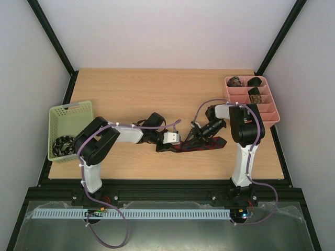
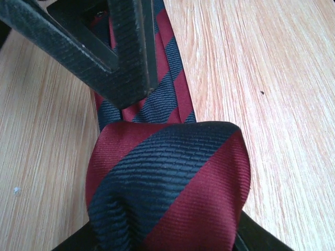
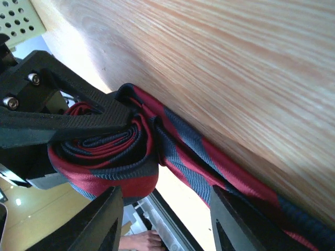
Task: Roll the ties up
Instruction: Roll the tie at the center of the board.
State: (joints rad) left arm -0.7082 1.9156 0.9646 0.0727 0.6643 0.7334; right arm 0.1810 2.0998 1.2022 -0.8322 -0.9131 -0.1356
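Holding the half-rolled striped tie (image 2: 167, 172) at table (image 1: 131, 89) centre: left claw (image 1: 180, 140) clamped on coil, right claw (image 3: 163, 192) apart just right. Likely soft, slippery, light; you should grip tail near coil.

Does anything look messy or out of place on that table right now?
Only the red-and-navy tie: it is half rolled, its coil loose and lopsided in the left gripper, the rest trailing unrolled across the table. Nothing looks spilled or damaged.
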